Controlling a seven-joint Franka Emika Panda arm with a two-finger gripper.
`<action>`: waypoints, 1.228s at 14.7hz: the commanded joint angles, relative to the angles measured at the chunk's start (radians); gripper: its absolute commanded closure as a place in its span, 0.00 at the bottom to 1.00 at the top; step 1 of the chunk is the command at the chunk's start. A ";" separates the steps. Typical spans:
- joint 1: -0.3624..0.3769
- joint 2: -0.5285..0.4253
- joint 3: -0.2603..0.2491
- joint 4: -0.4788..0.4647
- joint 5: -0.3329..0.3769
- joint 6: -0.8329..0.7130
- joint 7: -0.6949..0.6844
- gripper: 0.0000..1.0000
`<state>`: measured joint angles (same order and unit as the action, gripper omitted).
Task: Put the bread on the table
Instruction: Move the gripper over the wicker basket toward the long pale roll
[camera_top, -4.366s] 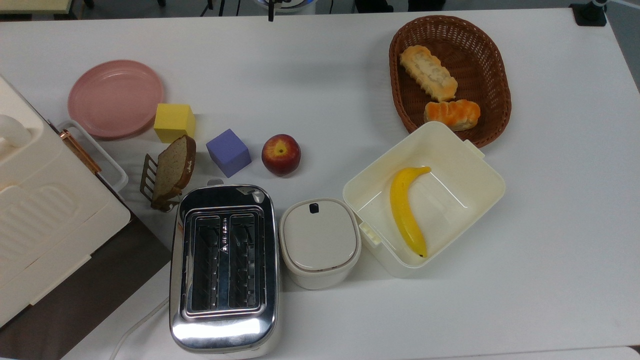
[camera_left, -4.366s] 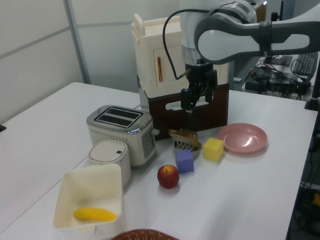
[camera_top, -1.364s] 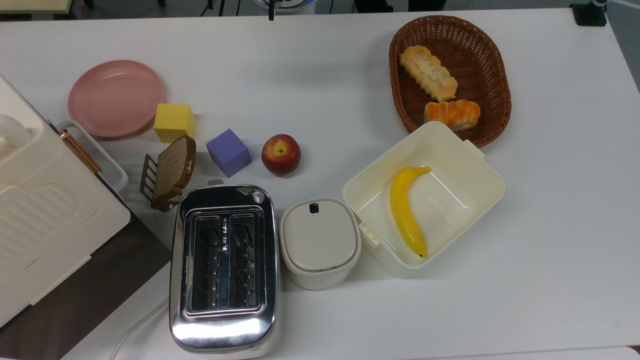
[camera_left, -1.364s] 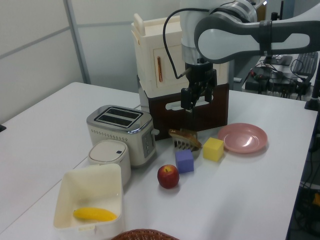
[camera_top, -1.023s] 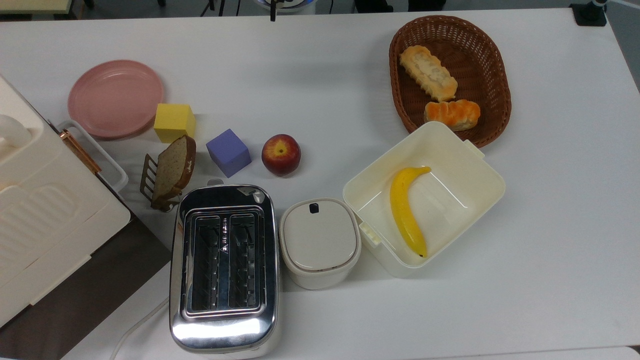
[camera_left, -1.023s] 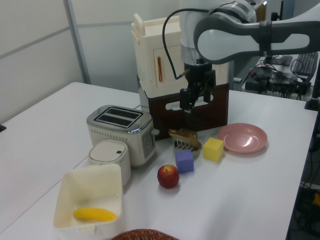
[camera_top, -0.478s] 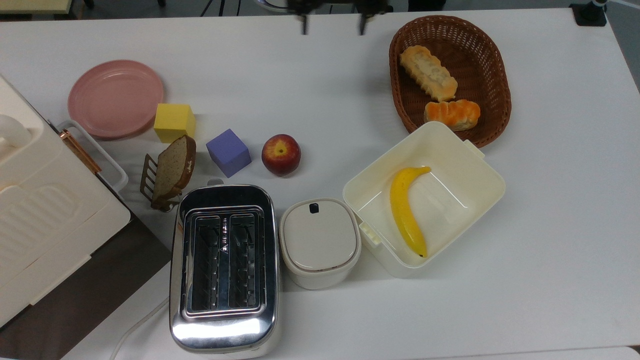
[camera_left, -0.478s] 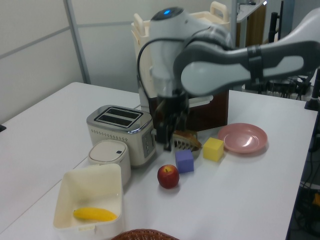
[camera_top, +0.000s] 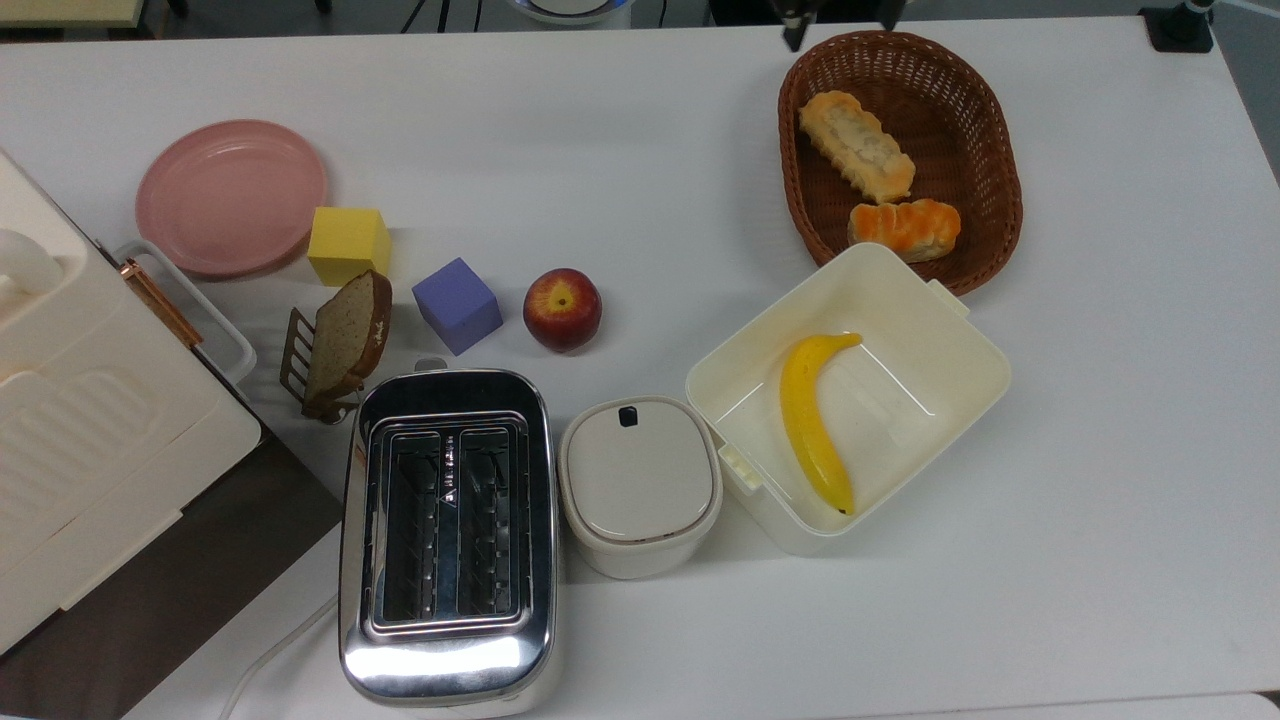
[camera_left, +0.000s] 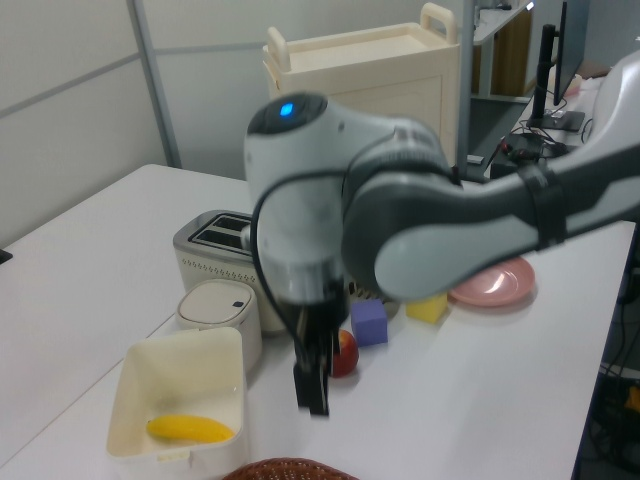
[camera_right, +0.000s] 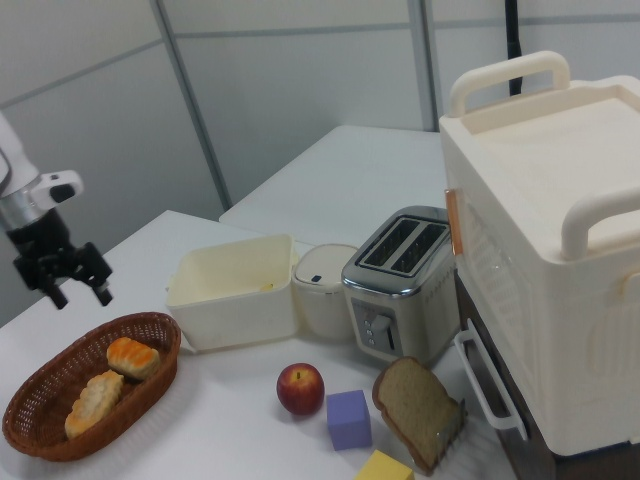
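No readable text anywhere: the toaster (camera_top: 447, 530) carries a small dark mark between its slots in the top view, too small to make out, and rows of dots on its side in the left view are no lettering. Nothing else bears a readable label, brand or number.

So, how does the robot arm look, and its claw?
The arm is thick and rounded, with glossy white shells and dark grey joints. A small blue light glows on top of one joint. A black cable runs down its wrist. The claw is black, with two short fingers under a white wrist.
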<state>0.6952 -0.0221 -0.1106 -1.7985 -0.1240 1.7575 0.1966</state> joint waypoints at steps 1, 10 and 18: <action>0.105 0.034 -0.018 -0.029 0.010 0.016 -0.002 0.00; 0.167 0.183 -0.014 -0.093 0.007 0.194 0.000 0.00; 0.164 0.211 -0.014 -0.167 -0.013 0.264 -0.009 0.00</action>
<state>0.8457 0.1958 -0.1104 -1.9191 -0.1269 1.9785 0.1970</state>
